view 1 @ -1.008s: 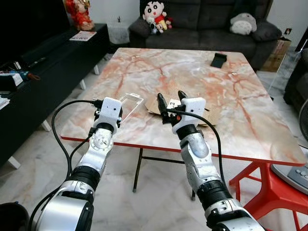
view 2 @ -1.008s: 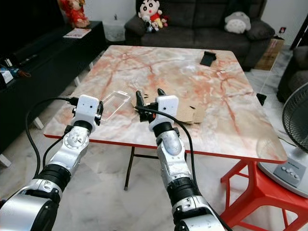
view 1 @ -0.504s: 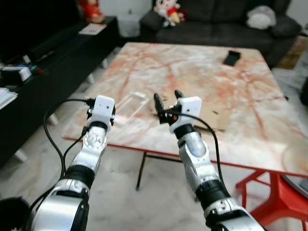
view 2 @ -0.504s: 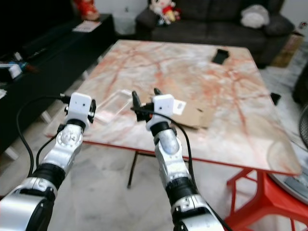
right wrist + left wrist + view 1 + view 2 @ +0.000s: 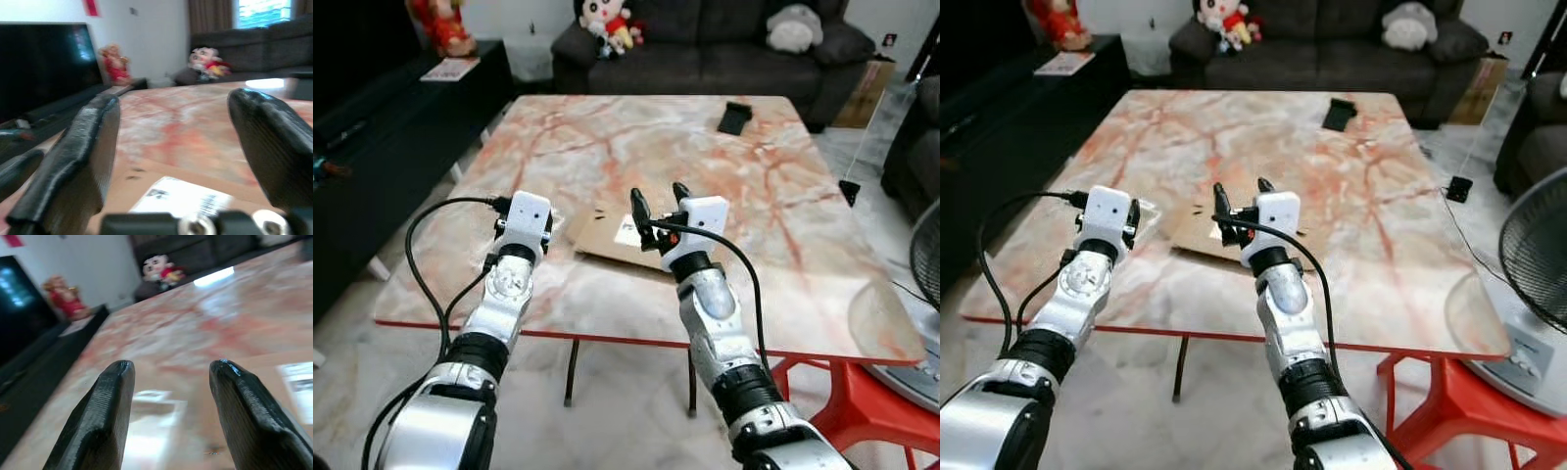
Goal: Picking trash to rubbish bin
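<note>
Flat cardboard (image 5: 612, 231) on table (image 5: 803, 264): light, stiff; best pinched at near edge. Right gripper (image 5: 656, 200), left gripper (image 5: 168, 382) spread, empty.

Place: a home living room.
Seating: a dark grey sofa (image 5: 705, 39) beyond the table's far edge, with a cartoon-boy plush doll (image 5: 599, 22) and a grey round plush (image 5: 793, 27) on it.
Table: a large marble-patterned table (image 5: 558, 137) with a red rim on dark metal legs, in the middle of the room.
Media side: a long black low cabinet (image 5: 401, 108) along the table's left edge, with a red figurine (image 5: 438, 24) on top.
Floor: pale marble tiles (image 5: 342, 323).
Appliance: a standing fan (image 5: 1538, 264) near the table's right edge.
</note>
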{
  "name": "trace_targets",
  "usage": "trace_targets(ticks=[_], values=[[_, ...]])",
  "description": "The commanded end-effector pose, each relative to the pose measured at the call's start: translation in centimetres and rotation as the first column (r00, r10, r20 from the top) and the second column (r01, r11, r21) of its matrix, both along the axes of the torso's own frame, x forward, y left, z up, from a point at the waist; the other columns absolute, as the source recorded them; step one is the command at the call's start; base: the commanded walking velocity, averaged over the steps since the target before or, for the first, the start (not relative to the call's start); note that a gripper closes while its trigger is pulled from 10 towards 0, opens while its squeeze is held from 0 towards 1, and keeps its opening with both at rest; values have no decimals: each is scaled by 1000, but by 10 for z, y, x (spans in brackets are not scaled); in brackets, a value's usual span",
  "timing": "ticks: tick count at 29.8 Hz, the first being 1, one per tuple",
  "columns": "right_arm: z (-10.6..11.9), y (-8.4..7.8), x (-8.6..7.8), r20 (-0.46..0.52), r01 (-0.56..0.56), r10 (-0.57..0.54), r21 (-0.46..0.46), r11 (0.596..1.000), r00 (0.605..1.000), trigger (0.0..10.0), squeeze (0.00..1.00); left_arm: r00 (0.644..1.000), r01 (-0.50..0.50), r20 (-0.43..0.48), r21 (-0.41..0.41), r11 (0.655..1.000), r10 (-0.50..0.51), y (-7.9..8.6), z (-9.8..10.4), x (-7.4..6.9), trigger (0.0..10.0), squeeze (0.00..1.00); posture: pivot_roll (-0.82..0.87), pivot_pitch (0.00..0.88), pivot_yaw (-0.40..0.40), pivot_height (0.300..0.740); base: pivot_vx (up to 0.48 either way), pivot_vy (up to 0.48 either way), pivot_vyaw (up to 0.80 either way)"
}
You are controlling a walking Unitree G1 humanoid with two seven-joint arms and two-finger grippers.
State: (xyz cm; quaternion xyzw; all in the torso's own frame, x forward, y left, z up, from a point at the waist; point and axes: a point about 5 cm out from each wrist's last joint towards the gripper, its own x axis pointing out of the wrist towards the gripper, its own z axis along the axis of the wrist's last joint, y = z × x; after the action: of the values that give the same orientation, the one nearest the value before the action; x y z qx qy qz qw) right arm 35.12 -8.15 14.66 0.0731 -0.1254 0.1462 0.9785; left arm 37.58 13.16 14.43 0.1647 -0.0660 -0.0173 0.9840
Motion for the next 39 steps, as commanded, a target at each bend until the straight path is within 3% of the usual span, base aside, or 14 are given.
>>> trace_targets(ticks=[1, 9, 11, 22, 26, 39], values=[[8, 13, 0, 21, -35, 35, 8, 999, 999, 10000, 0, 999, -35, 10, 16, 999, 35, 15, 3, 1, 10000, 0, -32, 15, 7, 740, 285, 0, 0], [10, 16, -1, 45, -53, 54, -10, 999, 998, 10000, 0, 999, -41, 12, 16, 999, 41, 17, 3, 1, 10000, 0, -28, 16, 5, 740, 285, 0, 462], [8, 15, 0, 23, -44, 43, 29, 999, 999, 10000, 0, 999, -43, 12, 14, 999, 43, 17, 3, 0, 10000, 0, -28, 16, 5, 740, 142, 0, 0], [8, 14, 0, 24, -43, 42, 16, 999, 999, 10000, 0, 998, -57, 3, 18, 998, 57, 21, 2, 0, 10000, 0, -30, 15, 7, 740, 265, 0, 0], [7, 14, 0, 18, -44, 43, 21, 999, 999, 10000, 0, 997, -74, -5, 23, 997, 74, 27, 1, 0, 10000, 0, -30, 15, 7, 740, 0, 317, 0], [7, 13, 0, 15, -42, 42, 20, 999, 999, 10000, 0, 998, -65, -7, 21, 998, 65, 24, 1, 0, 10000, 0, -30, 14, 7, 740, 0, 345, 0]])
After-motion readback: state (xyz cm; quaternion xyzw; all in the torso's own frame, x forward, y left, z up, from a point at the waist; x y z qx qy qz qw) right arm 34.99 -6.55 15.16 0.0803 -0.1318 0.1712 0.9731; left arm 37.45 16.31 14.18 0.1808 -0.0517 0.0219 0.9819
